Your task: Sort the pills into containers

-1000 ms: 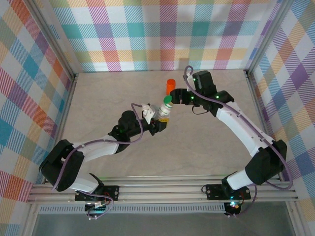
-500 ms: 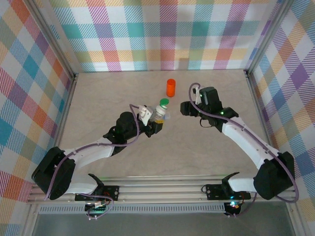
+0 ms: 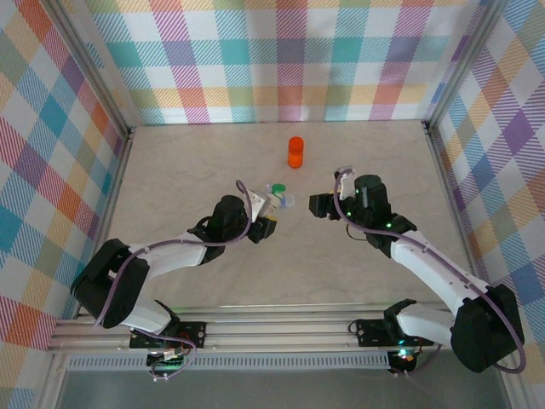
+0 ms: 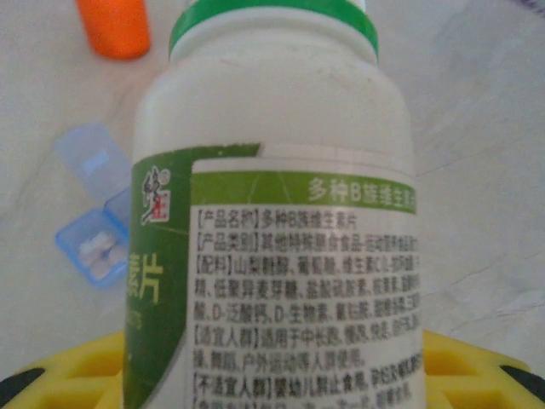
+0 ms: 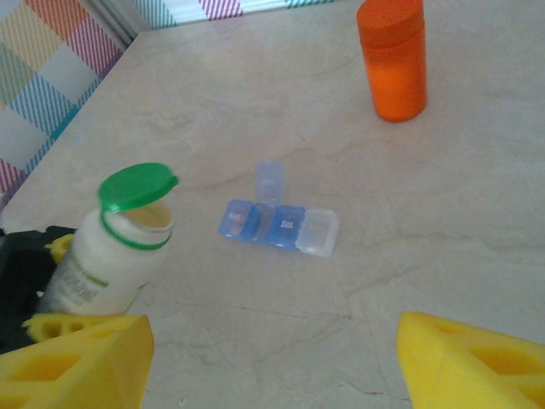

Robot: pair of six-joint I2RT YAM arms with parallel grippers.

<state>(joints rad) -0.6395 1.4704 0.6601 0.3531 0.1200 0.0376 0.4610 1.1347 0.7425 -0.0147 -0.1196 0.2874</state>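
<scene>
On table [image 3: 187,162]: one orange bottle [image 5: 392,60], one pill-box strip [image 5: 279,226]

Between my right gripper [image 5: 272,341], its fingers wide apart, and the small translucent pale-blue pill-box strip [image 5: 279,223], the beige tabletop [image 5: 443,213] lies bare, so I have free passage from the right. Just left of the strip, the white plastic bottle with an open green flip cap [image 5: 109,251] is clamped tilted in my left gripper [image 3: 267,213] and blocks that side. The orange cylindrical bottle [image 5: 392,61] stands upright farther back, well apart. One compartment lid [image 5: 268,181] on the strip stands open.
</scene>
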